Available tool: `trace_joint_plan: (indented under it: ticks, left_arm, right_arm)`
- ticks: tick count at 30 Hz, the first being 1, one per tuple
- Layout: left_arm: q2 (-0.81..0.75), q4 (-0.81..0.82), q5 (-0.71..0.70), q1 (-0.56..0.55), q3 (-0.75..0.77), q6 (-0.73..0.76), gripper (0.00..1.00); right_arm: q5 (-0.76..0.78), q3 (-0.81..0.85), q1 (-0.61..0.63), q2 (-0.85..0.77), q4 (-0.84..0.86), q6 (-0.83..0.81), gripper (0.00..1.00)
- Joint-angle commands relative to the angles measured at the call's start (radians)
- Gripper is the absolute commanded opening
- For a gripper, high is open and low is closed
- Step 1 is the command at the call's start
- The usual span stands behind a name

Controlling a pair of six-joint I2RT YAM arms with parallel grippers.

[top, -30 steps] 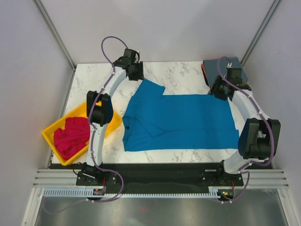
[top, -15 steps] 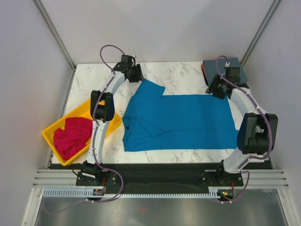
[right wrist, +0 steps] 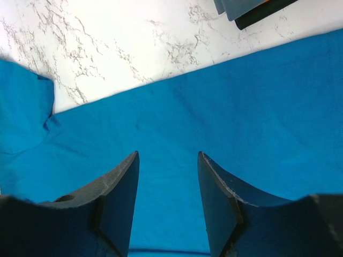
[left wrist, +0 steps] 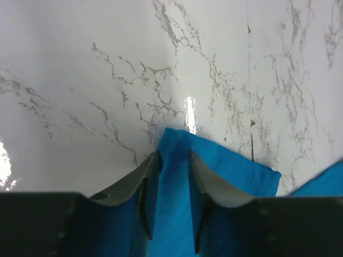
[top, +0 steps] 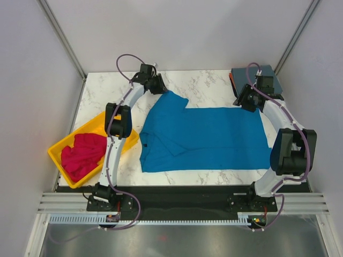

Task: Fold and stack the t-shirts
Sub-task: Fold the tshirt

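- Blue tee [top: 206, 140]: thin, soft and light. It will likely sag and crease, so it is best pinched at corners or hems, both ends together.
- It lies spread flat mid-frame in the top view, with one sleeve poking to the upper left and a fold at its lower left.
- Left gripper [left wrist: 174, 153]: fingers narrowly apart, straddling that sleeve tip.
- Right gripper [right wrist: 168, 154]: fingers wide apart over the tee's upper-right hem, holding nothing.

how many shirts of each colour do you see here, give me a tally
bright blue t-shirt: 1
magenta-red t-shirt: 1
slate grey-blue t-shirt: 1
orange t-shirt: 1 (only an edge shows under the grey-blue one)
black t-shirt: 1 (only an edge shows under the orange one)
total: 5
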Motion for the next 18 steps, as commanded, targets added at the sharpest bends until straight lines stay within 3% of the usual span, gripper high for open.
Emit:
trace_joint_plan:
  ticks: [1,7,14,18]
  left_arm:
    - [0.034,-0.006,0.045,-0.021,-0.007,-0.037,0.3]
    - [-0.041,-0.004,0.094,-0.031,-0.034,-0.027,0.02]
    - [-0.182,0.01,0.245,-0.025,-0.07,-0.052,0.02]
    - [-0.286,0.011,0.254,-0.024,-0.174,-0.054,0.02]
  right_arm:
    - [-0.022,0.025,0.001,-0.007,0.023,0.004,0.56]
    - [0.037,-0.026,-0.001,-0.053,0.031,-0.003,0.57]
    - [0.217,0.078,-0.05,-0.018,-0.037,0.065,0.59]
    - [0.323,0.211,-0.068,0.117,-0.15,0.191,0.54]
